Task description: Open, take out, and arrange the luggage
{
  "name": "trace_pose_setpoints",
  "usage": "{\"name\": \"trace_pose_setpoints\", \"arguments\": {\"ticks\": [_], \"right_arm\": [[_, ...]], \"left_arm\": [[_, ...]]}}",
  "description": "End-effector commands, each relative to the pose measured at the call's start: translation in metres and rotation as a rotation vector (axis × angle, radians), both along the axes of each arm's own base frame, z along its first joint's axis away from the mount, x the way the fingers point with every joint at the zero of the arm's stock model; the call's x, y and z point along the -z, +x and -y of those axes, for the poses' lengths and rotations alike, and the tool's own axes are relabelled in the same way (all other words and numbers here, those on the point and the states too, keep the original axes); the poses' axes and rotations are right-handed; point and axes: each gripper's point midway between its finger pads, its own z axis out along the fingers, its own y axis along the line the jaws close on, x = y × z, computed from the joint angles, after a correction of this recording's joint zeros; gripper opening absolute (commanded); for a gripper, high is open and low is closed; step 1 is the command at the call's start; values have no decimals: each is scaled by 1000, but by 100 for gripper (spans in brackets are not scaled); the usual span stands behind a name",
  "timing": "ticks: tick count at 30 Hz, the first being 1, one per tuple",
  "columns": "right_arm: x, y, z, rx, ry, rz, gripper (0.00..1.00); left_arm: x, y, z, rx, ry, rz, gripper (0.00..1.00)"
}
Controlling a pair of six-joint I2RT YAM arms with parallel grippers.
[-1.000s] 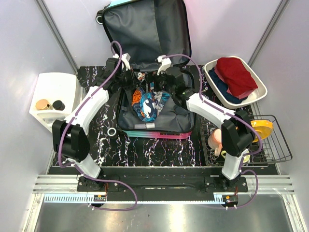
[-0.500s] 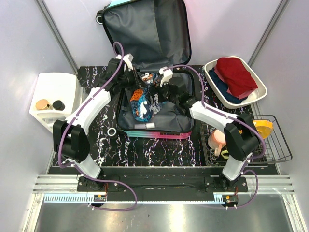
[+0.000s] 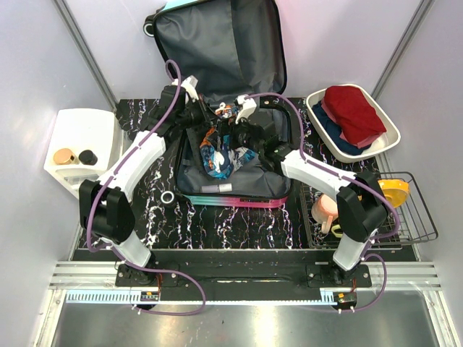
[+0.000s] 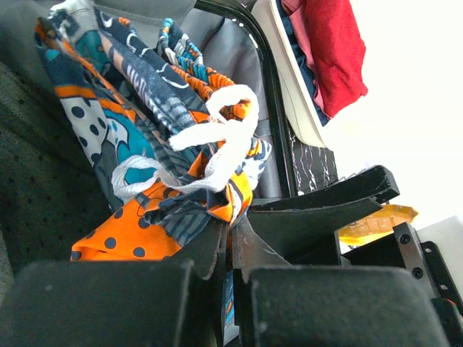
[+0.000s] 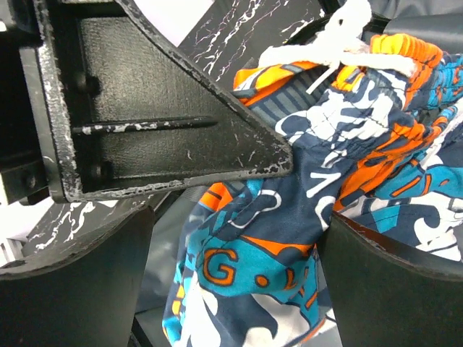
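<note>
The luggage lies open on the table: its lid [image 3: 217,43] leans against the back wall and its grey-lined base [image 3: 264,181] sits flat. Navy, orange and teal patterned shorts [image 3: 217,148] with a white drawstring [image 4: 217,137] hang bunched over the base. My left gripper [image 3: 208,119] is shut on the shorts' waistband [image 4: 230,230]. My right gripper [image 3: 237,134] stands open right beside it, with the hanging shorts [image 5: 253,267] between its spread fingers [image 5: 394,278]. The left gripper's finger [image 5: 166,116] shows close above in the right wrist view.
A white oval tub [image 3: 391,137] holding red and dark blue clothes stands at the back right. A wire basket [image 3: 419,217] with yellow and pink items is at the right. A white shelf [image 3: 83,126] with two small jars is at the left. A small ring [image 3: 168,196] lies by the case.
The shorts, already held bunched a second ago, are still lifted and bunched toward the back by my left gripper. My right gripper has moved slightly toward the front around them.
</note>
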Motion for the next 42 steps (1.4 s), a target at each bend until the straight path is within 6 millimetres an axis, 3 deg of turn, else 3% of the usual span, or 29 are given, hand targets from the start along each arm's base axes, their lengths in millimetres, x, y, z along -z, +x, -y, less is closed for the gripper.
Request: {"name": "trace_pose_setpoints", "arguments": {"ticks": [1,5,6,10,15,17,20,21,24,25,27,29,30,32,33,34,42], "right_arm": [[-27,-1,-1,38,81,20,100],[-12,20,18,227,-6,11,100],[0,25,20,254,-31,-6,100],[0,41,19,310,-24,29,100],[-3,51,9,302,-40,100,100],[-6,54,13,319,-54,127,94],[-17,52,19,312,-86,183,63],[-20,51,21,309,-97,201,41],[-27,43,29,289,-143,236,12],[-28,41,33,288,-157,242,0],[-40,36,42,273,-172,274,0],[-54,35,56,261,-167,294,0],[-56,36,64,259,-173,286,0],[-71,43,88,257,-154,288,0],[-73,44,98,258,-160,273,0],[-78,45,106,254,-154,271,0],[-148,60,223,358,-10,238,0]], "left_arm": [[-47,-5,3,4,-89,108,0],[-58,-9,5,4,-155,111,0],[-60,-9,6,4,-168,109,0],[-72,-12,8,-1,-217,97,0],[-71,-14,8,-18,-246,68,0],[-70,-16,7,-25,-244,61,0],[-68,-18,4,-36,-236,55,0],[-68,-18,4,-36,-234,53,0],[-71,-18,2,-36,-232,64,0],[-73,-18,1,-30,-224,76,4],[-80,-18,-1,-12,-206,110,31],[-84,-20,-5,5,-186,133,47],[-88,-19,-7,17,-157,170,62],[-89,-20,-15,27,-129,184,75],[-90,-20,-19,37,-99,207,93],[-91,-20,-25,39,-83,219,99],[-77,-22,-52,35,10,221,99]]}}
